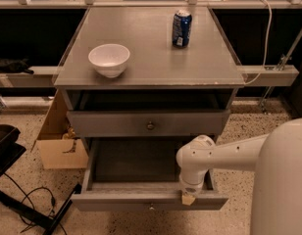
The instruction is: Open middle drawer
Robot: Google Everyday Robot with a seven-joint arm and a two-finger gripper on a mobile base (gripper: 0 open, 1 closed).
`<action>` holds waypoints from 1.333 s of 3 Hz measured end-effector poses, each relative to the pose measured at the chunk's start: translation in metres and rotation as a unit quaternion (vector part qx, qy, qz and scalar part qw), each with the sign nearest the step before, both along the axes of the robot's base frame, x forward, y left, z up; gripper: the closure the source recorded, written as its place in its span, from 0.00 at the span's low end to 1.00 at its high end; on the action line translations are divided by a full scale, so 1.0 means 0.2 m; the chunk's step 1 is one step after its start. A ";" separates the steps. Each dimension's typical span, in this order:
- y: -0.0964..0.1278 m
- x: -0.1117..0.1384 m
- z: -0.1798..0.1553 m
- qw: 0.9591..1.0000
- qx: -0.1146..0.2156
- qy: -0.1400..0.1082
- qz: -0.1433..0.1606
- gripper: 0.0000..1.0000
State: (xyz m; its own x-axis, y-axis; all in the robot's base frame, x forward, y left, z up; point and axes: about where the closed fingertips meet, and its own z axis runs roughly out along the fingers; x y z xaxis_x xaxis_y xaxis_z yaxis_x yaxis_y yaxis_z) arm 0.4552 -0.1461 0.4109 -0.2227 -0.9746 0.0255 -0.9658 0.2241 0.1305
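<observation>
The middle drawer [141, 201] is a wide grey drawer with a small round knob [151, 207] at the centre of its front. It stands pulled well out of the cabinet, and its dark grey inside [136, 160] shows. My gripper [188, 198] hangs from the white arm and sits at the top edge of the drawer front, right of the knob. A tan fingertip [188, 199] lies against that edge. The drawer below it is hidden.
A grey drawer [116, 124] above is slightly out. On the cabinet top [151, 48] stand a white bowl [109, 58] and a blue can [181, 28]. A cardboard box [60, 143] sits at the left, a black stand with cables [23, 207] at the lower left.
</observation>
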 end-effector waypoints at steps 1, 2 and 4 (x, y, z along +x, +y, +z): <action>0.00 0.00 0.00 1.000 0.000 0.000 0.000 1.00; -0.02 -0.07 0.01 1.000 0.002 0.018 -0.008 1.00; 0.00 -0.05 0.01 1.000 0.003 0.019 -0.008 0.81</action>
State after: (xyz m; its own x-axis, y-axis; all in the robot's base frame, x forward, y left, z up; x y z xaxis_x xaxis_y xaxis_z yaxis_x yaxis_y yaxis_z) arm 0.4448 -0.1452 0.4120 -0.2377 -0.9709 0.0292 -0.9563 0.2392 0.1684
